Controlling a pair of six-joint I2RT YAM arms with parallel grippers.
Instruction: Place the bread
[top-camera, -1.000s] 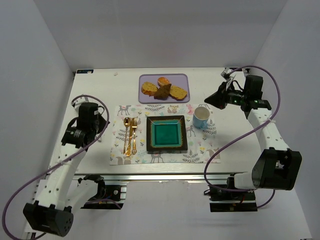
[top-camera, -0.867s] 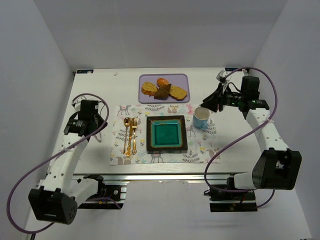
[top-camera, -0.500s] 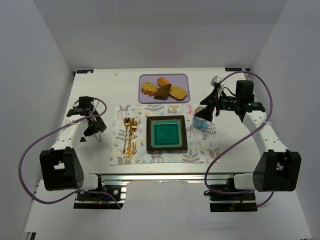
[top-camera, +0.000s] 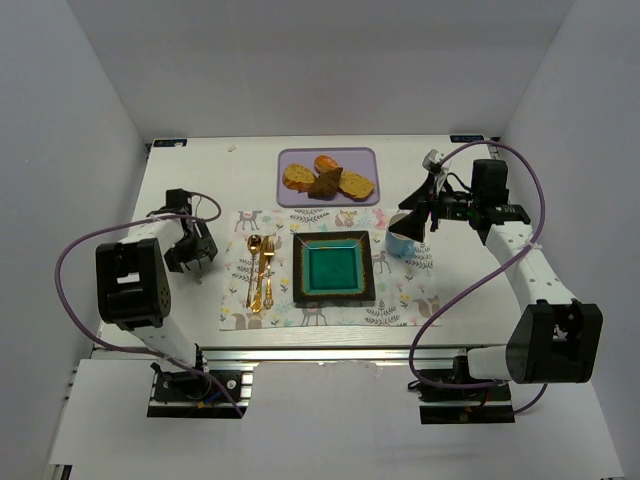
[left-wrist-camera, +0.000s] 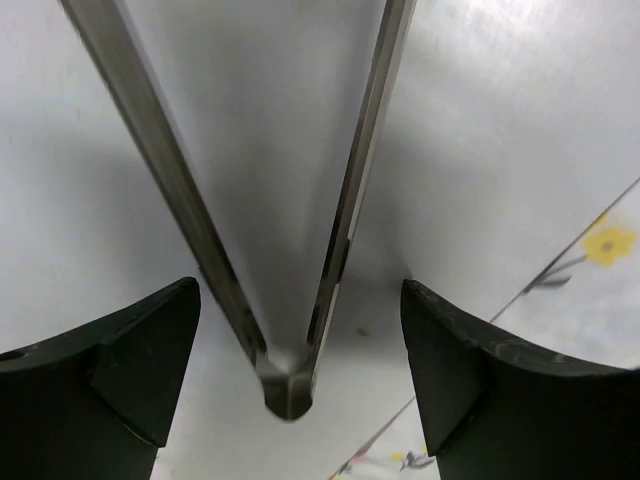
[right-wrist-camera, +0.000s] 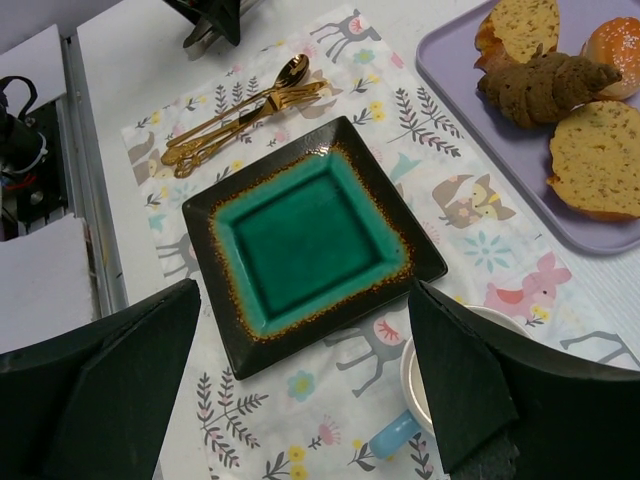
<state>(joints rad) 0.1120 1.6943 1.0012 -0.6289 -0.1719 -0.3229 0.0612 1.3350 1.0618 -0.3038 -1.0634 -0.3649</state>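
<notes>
Several pieces of bread (top-camera: 327, 177) lie on a lavender tray (top-camera: 290, 196) at the back: two seeded slices (right-wrist-camera: 600, 155), a dark croissant (right-wrist-camera: 545, 85) and a bun (right-wrist-camera: 615, 40). A square green plate (top-camera: 334, 268) with a dark rim (right-wrist-camera: 400, 215) sits on the patterned placemat. My left gripper (top-camera: 190, 250) is low over the table left of the mat. It stands open (left-wrist-camera: 298, 300) around the hinge end of metal tongs (left-wrist-camera: 287, 385), its fingers (left-wrist-camera: 120, 360) clear of them. My right gripper (top-camera: 415, 215) hangs open (right-wrist-camera: 305, 300) and empty above the cup and plate.
A white and blue cup (top-camera: 402, 235) stands right of the plate, its rim (right-wrist-camera: 415, 385) under my right finger. Gold cutlery (top-camera: 260, 270) lies left of the plate on the placemat (top-camera: 400, 300). White walls enclose the table on three sides.
Both grippers went from shut to open. The left arm folded back and lowered its gripper onto the tongs. The right gripper moved left to above the cup.
</notes>
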